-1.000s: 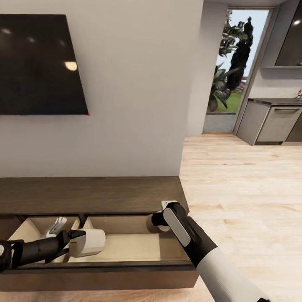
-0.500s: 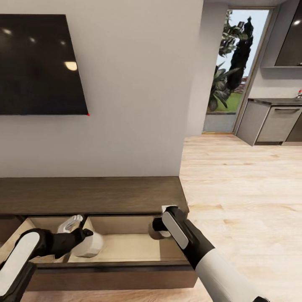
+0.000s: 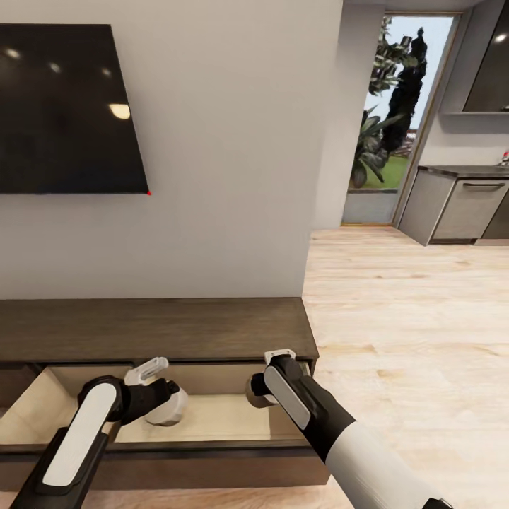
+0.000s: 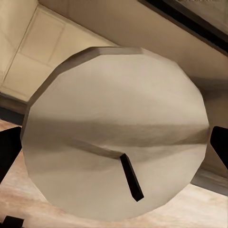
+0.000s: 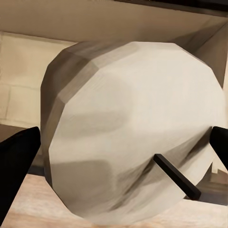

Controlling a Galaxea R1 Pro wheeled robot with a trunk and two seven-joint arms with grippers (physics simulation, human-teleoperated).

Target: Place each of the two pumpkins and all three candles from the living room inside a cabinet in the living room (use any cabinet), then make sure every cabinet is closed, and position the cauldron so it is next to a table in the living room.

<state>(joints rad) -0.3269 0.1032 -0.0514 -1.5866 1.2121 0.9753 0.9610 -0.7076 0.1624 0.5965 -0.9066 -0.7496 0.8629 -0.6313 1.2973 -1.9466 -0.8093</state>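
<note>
Candles in both hands right now, both over the open cabinet [image 3: 162, 332] drawer. From the head cam, the left hand [image 3: 157, 396] sits at about 7 o'clock in the frame, clenched on a candle [image 3: 170, 408] that hangs low inside the pale tan drawer [image 3: 212, 418], near its left part. The left arm [image 3: 78, 438] comes in from the bottom-left corner, white panel up.

Right hand [image 3: 263, 390] is at roughly 6 o'clock, just right of centre, grasping the second candle [image 3: 256, 393] above the right part of the same drawer, close under the dark cabinet top. Only a sliver of that candle peeks out at 9 o'clock of the right arm [image 3: 332, 431].

Left wrist cam: the candle's round whitish face [image 4: 114, 137] with a short dark wick [image 4: 131, 177], black fingertips [image 4: 8, 152] pressed at both sides, tan drawer wall behind it. Right wrist cam is much the same: candle face [image 5: 133, 128], wick [image 5: 176, 176] sticking out, finger [image 5: 16, 166] on each side, drawer interior behind.

Rest of the scene: black TV [image 3: 67, 109] on the wall at 10 o'clock, wood floor [image 3: 410, 318] to the right, doorway with plants [image 3: 389, 106] at 1 o'clock, grey kitchen units [image 3: 459, 205] at 2 o'clock.
</note>
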